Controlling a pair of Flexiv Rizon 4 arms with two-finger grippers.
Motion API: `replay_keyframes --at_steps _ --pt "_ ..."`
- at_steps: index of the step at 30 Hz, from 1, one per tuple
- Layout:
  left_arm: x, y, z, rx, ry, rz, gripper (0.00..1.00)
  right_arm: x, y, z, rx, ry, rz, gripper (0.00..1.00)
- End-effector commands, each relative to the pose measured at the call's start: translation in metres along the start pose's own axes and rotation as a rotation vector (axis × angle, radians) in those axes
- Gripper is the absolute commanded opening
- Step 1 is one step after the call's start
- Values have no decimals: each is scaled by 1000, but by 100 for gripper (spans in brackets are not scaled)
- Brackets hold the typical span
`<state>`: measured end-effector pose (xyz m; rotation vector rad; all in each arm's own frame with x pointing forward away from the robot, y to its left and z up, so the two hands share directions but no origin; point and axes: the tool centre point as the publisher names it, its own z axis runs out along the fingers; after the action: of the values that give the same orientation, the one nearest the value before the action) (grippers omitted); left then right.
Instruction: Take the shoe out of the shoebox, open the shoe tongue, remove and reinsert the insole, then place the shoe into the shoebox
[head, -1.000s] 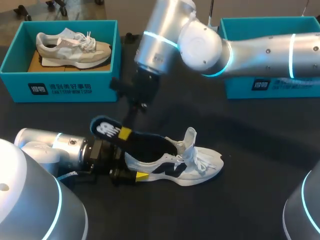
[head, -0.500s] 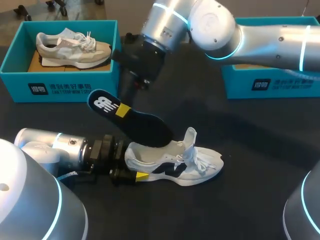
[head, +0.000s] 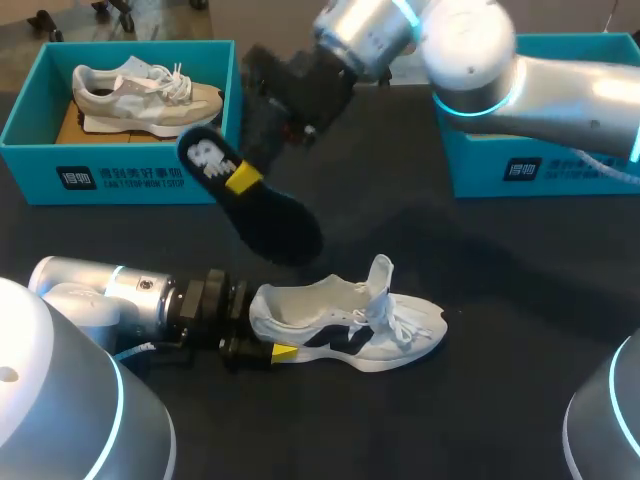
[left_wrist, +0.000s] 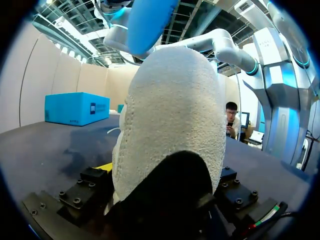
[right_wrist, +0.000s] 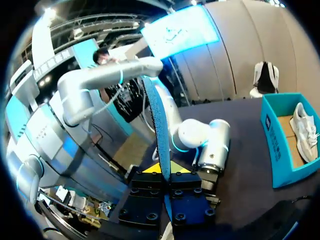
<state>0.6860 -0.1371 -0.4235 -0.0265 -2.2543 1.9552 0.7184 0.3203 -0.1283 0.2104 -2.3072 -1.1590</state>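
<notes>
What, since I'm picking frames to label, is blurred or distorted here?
Head view: the right arm and insole look smeared, the shoe crisp. Left wrist view: the shoe's heel fills the frame, soft. Right wrist view: fisheye bends the room; insole edge-on, sharp.

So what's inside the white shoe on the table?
The shoe shows only bare pale lining; the insole hangs above in the right gripper. Its toe end is covered by the tongue.
</notes>
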Motion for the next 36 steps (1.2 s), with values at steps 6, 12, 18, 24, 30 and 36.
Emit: replay_keyframes --at_steps 6,12,18,24,30,36 --pt "0 2 0 -1 -2 0 0 34 -12 -14 -170 -79 -28 0" --pt "0 2 0 -1 -2 0 0 34 -12 -14 -170 -79 -28 0" --pt "0 2 0 -1 -2 0 0 73 -4 -64 -298 -206 -96 0" --pt "0 2 0 -1 -2 0 0 120 16 -105 -376 -325 -144 0" --pt "0 2 0 -1 -2 0 0 134 27 -115 -492 -368 -84 0" --pt "0 2 0 -1 -2 0 0 134 27 -115 -492 -368 -84 0"
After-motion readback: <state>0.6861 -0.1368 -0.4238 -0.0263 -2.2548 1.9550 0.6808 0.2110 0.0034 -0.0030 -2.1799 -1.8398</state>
